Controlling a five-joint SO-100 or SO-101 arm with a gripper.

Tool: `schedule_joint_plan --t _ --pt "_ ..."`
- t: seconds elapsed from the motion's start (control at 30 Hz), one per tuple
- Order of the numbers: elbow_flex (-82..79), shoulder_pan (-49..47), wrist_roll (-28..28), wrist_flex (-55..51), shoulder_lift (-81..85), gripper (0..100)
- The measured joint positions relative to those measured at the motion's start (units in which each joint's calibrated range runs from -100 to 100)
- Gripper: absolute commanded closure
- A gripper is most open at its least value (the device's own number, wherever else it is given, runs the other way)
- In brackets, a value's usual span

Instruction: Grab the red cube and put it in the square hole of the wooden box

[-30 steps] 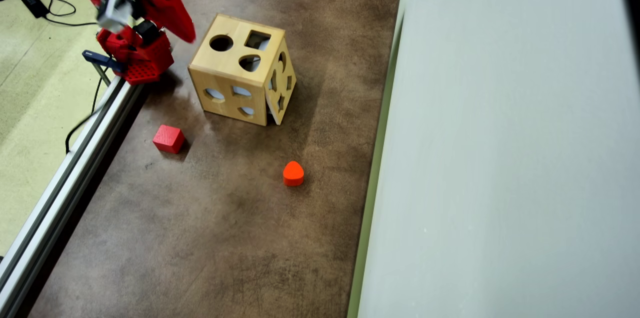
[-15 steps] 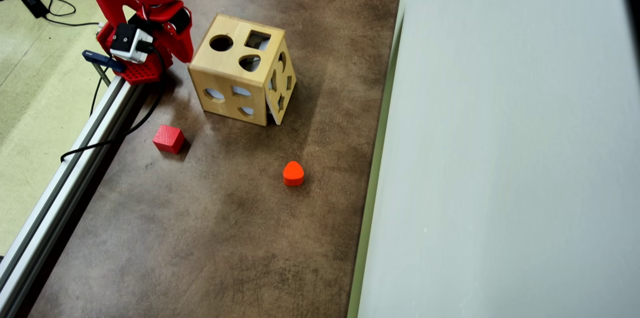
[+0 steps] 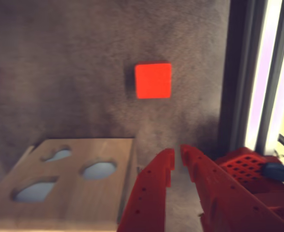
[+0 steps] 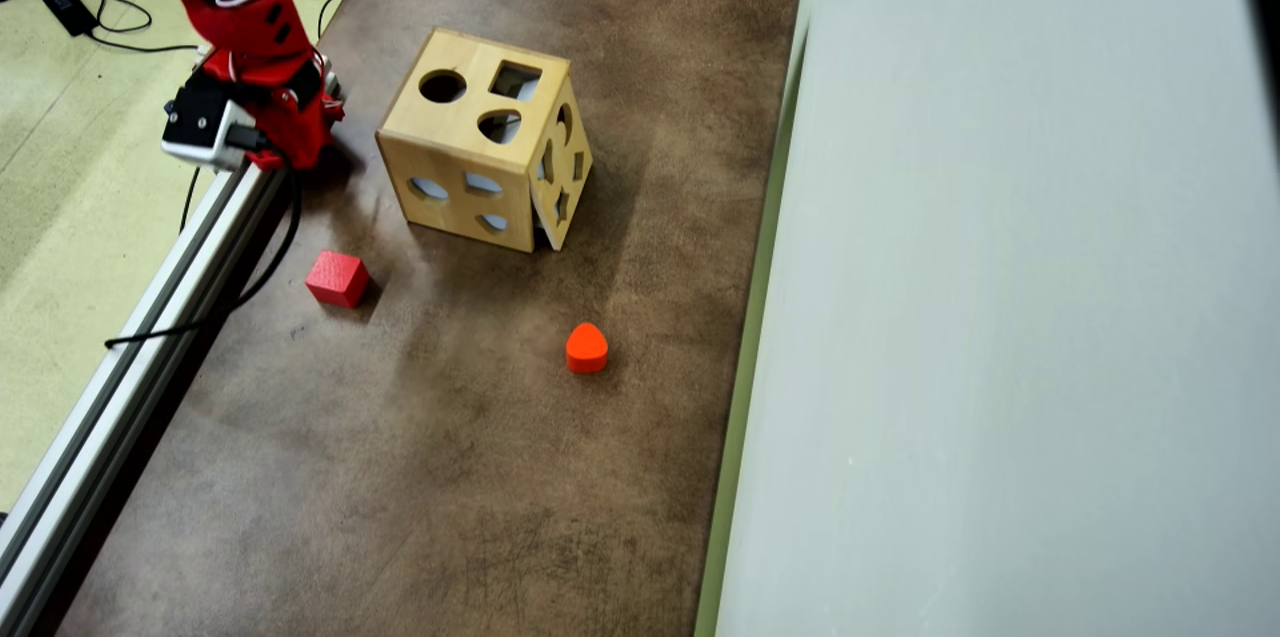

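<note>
Reach under way: arm folded by its base, cube lying free on the table.

Wrist view: gripper (image 3: pixel 177 155) enters from 6 o'clock, its 2 red perforated plastic fingers nearly together, a narrow slit between the tips, nothing held. The red cube (image 3: pixel 153 80) sits at 12 o'clock from the tips, well apart, a flat square face up, on the mottled brown table (image 3: pixel 59 63). A pale wooden box (image 3: pixel 79 183) with rounded cutouts fills 8 o'clock. Overhead view: the cube (image 4: pixel 337 278) lies at 7 o'clock of the box (image 4: pixel 484 139), near the metal rail (image 4: pixel 130 357). The square hole (image 4: pixel 515 80) is on the top face, beside a round one. An orange rounded block (image 4: pixel 586 348) rests at 5 o'clock. Next move, I judge: spread the fingers, extend and descend over the cube, squared to its faces.
</note>
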State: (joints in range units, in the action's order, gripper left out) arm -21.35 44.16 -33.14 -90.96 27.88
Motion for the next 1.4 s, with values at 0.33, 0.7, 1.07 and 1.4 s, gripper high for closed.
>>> schedule_joint_plan --t 0.33,0.7,1.07,1.4 --pt "-0.09 3.95 -1.42 14.04 -9.24 96" --pt "-13.91 2.3 -1.42 28.41 -10.93 96" --pt "-28.98 -0.43 -1.37 35.92 -6.1 84" --pt "-31.78 -0.22 -1.37 36.24 -5.59 83"
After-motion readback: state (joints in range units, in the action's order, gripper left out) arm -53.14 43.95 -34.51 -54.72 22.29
